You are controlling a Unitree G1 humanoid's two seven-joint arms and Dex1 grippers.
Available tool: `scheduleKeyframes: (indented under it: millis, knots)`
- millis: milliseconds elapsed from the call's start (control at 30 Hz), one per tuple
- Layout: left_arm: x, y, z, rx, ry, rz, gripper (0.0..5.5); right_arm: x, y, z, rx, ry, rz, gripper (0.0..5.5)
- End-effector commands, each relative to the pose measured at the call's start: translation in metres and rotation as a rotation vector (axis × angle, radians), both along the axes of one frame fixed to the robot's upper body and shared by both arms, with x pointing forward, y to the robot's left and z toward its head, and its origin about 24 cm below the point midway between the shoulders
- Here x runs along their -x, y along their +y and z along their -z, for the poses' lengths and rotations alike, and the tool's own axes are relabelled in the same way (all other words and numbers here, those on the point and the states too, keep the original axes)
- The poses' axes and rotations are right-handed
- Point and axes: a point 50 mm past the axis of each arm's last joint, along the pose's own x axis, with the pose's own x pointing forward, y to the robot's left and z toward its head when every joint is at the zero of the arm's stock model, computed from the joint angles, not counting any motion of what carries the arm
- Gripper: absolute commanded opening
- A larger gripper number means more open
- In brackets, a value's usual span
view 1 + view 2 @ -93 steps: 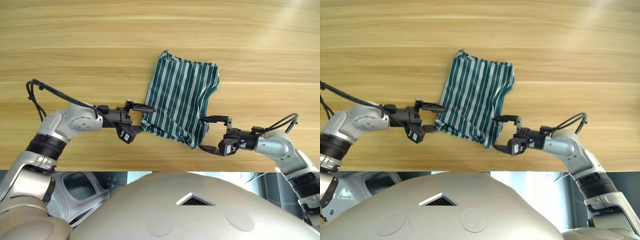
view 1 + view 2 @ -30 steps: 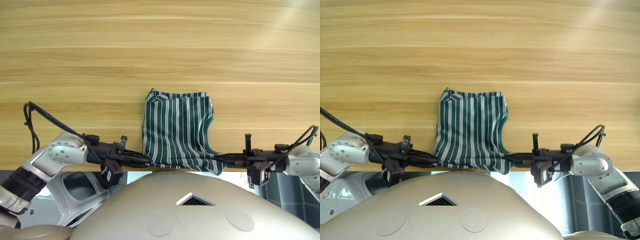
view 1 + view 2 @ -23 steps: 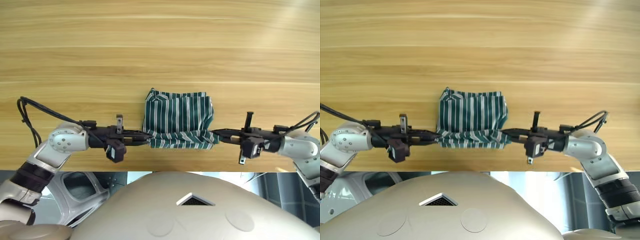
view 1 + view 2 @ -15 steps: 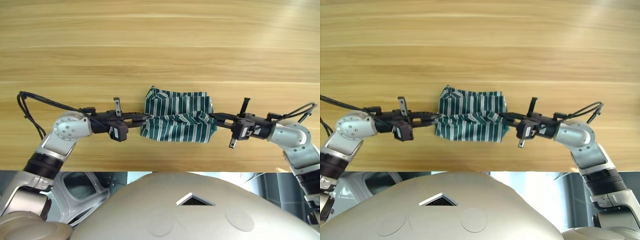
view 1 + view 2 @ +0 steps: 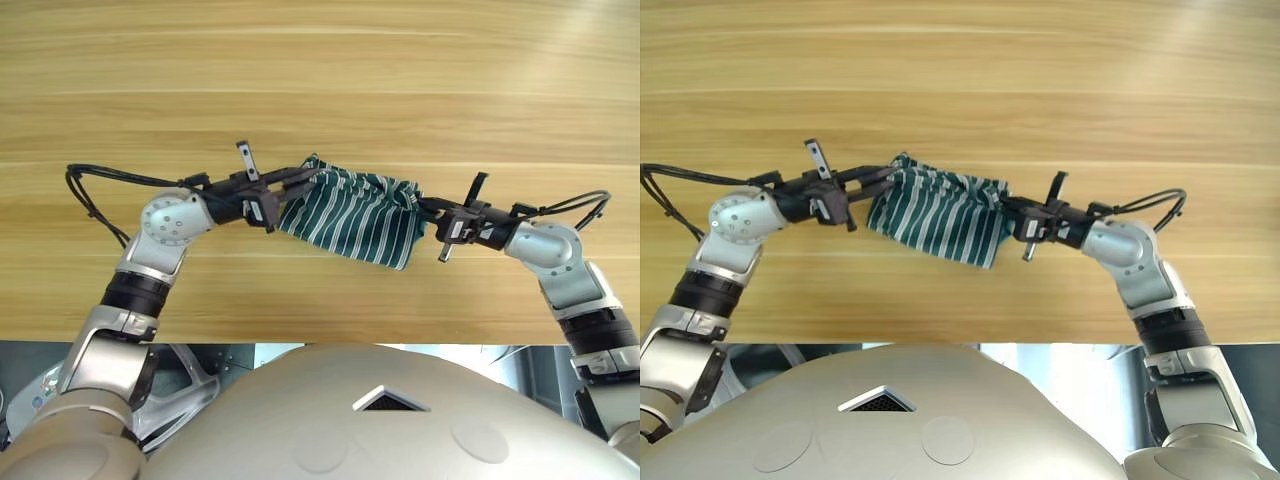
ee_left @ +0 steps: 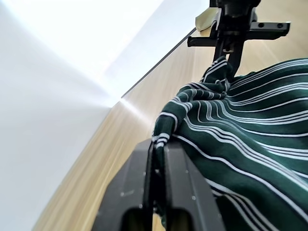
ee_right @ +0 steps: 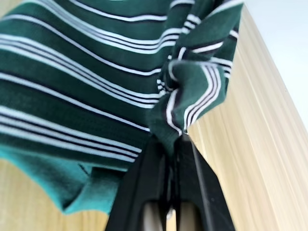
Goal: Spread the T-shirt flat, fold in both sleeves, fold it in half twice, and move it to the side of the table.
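Holding up a dark green cotton T-shirt with thin white stripes (image 5: 350, 215), gathered into a short, thick band, above the nearer part of a pale wood-grain table (image 5: 320, 70). Pinched at its left end between the closed black fingers of the left gripper (image 5: 300, 180), with striped cloth bunching out just past the tips in the left wrist view. Clamped likewise at its right end by the right gripper (image 5: 426, 207), tight on a twisted corner of fabric in the right wrist view. No gap between either pair of fingers beyond the cloth itself.

Stretched between the two grips with the long axis running left to right across the table, slightly skewed: left end a little farther from the robot, right end a little nearer. Sagging from that held line toward the robot, lower right corner hanging lowest; impossible to tell whether that corner brushes the wood.

Judged as mid-fold, in one of the two halvings. Turning on that left-right axis: held edge on top, loose body trailing on the near side, so probably calling for both ends to be carried evenly away and down to lay the edge over. Neither arm nearer than the other, each at its own end; best moved in step, or else risking a crooked crease from the skew.
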Motion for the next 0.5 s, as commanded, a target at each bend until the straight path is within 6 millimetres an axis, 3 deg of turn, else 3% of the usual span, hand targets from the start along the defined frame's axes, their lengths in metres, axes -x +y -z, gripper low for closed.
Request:
scheduleKeyframes:
  millis: [33, 267, 500]
  knots:
    - [-0.019, -0.004, 0.018, -0.105, -0.029, -0.068, 0.11, -0.006, 0.006, 0.007, 0.029, 0.000, 0.002, 0.00]
    - [-0.032, 0.017, 0.062, -0.383, 0.014, -0.160, 0.11, -0.011, 0.002, 0.009, 0.034, -0.008, 0.052, 0.00]
    - [-0.042, 0.037, 0.076, -0.525, 0.050, -0.250, 0.11, -0.006, -0.003, 0.017, 0.035, 0.039, 0.105, 0.00]
